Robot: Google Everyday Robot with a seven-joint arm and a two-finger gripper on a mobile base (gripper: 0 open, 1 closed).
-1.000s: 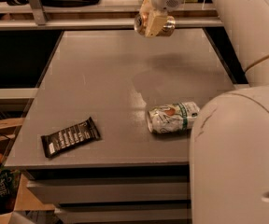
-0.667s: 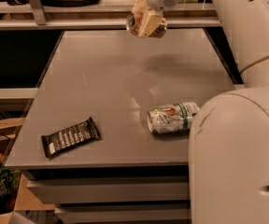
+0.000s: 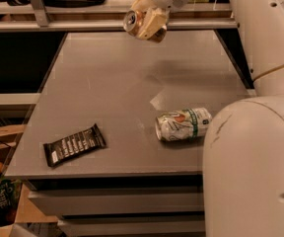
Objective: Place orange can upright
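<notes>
My gripper [image 3: 147, 19] is high over the far middle of the grey table [image 3: 107, 83]. It is shut on the orange can [image 3: 132, 19]. The can lies on its side between the pale fingers [image 3: 152, 19], with its silver top and pull tab facing left, and only a little copper-orange shows. It hangs well above the tabletop.
A white can with a green band [image 3: 183, 124] lies on its side at the front right of the table. A dark snack bar wrapper [image 3: 74, 144] lies at the front left. My white arm and base [image 3: 260, 142] fill the right side. Shelving runs behind the table.
My gripper has moved left with the orange can and has turned, so the can's silver top now faces left.
</notes>
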